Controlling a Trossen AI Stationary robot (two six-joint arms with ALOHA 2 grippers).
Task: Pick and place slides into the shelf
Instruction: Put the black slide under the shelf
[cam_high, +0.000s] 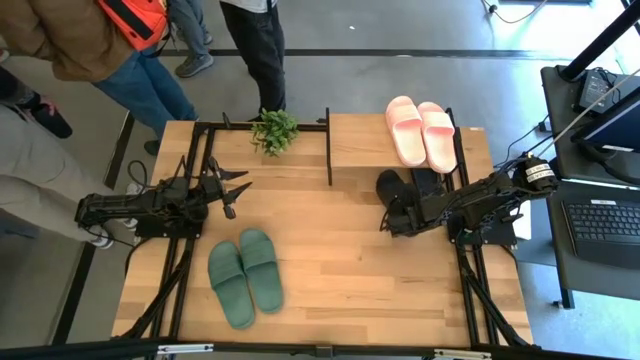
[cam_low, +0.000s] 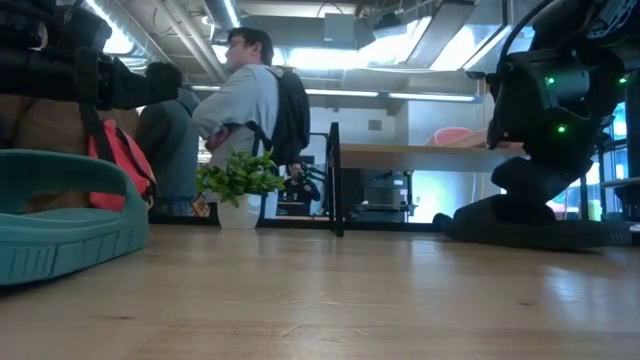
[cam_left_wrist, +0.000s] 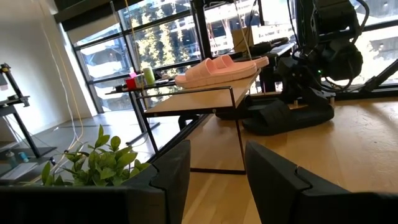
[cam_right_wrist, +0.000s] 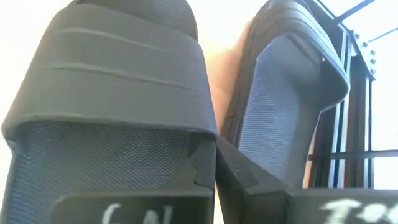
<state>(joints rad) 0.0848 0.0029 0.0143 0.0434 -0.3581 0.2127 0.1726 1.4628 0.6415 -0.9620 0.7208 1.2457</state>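
Pale pink slides (cam_high: 421, 131) already parked on top of the shelf (cam_high: 360, 141), up toward one o'clock on the tabletop (cam_high: 350, 270). Black slides (cam_high: 405, 192) lying side by side just in front of the shelf, around two o'clock from the middle. Green slides (cam_high: 245, 276) down near seven o'clock, untouched, well apart from everything else.

Right pincer (cam_right_wrist: 214, 171) down at the black pair, fingers drawn fully together right at the edge between the two slides; in the wrist view, closed tips pressed against the near rim of the strap, though impossible to tell whether any foam is actually pinched. Left pincer (cam_high: 236, 190) waiting at nine o'clock, fingers (cam_left_wrist: 171, 174) parted and empty, pointed toward the shelf.

Likely light, soft and springy: foam that gives under a squeeze and bends if lifted by one end. Matte ribbed strap probably grippy, not slick. Best purchase probably on the wide strap or the thick side wall of the sole.
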